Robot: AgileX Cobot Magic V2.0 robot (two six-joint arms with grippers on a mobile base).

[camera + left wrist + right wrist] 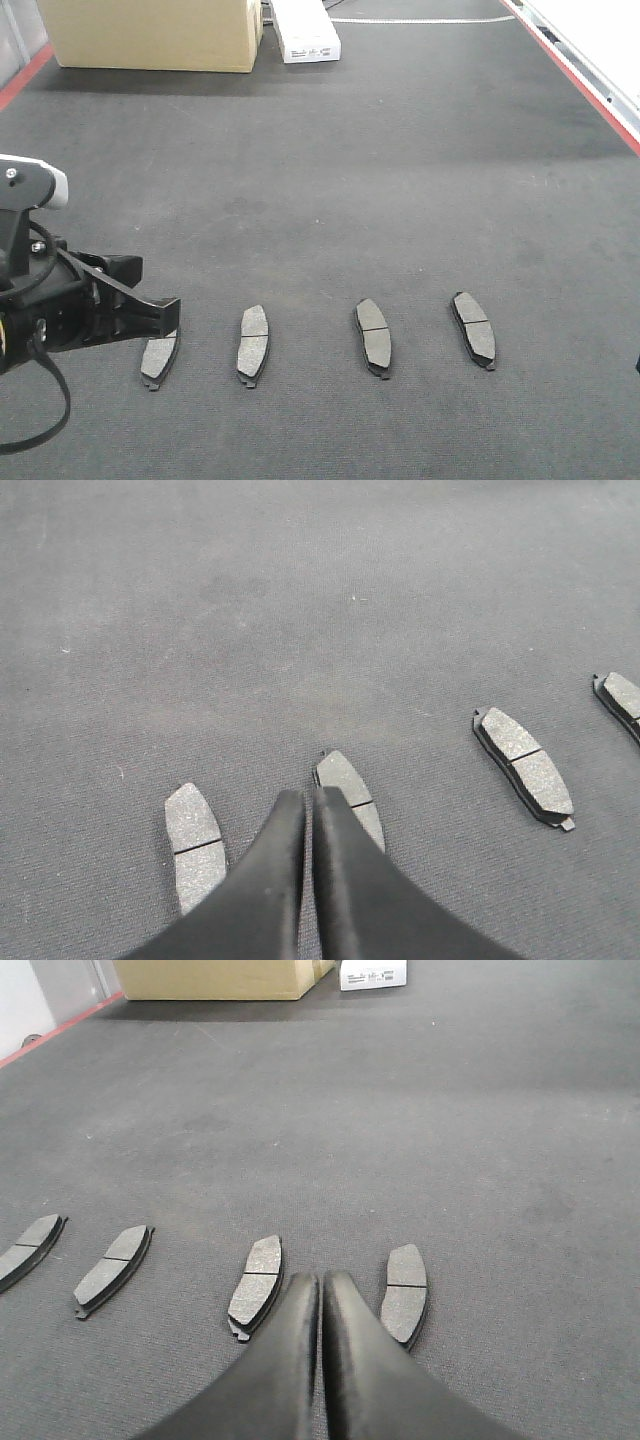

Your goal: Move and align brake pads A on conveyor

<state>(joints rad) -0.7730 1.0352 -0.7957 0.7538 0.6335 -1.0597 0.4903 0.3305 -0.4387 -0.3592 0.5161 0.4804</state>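
four brake pads in a row on the conveyor, left gripper pinched together empty over the leftmost two (right gripper pinched too)

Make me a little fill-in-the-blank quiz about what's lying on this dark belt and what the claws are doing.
1. The number of brake pads lying on the conveyor is ____.
2. The pads lie side by side in a single ____.
3. The left claw has its fingers pressed ____.
4. The cardboard box stands at the belt's ____ end.

Missing words: four; row; shut; far

The conveyor carries four brake pads A, a cardboard box, and a white box.
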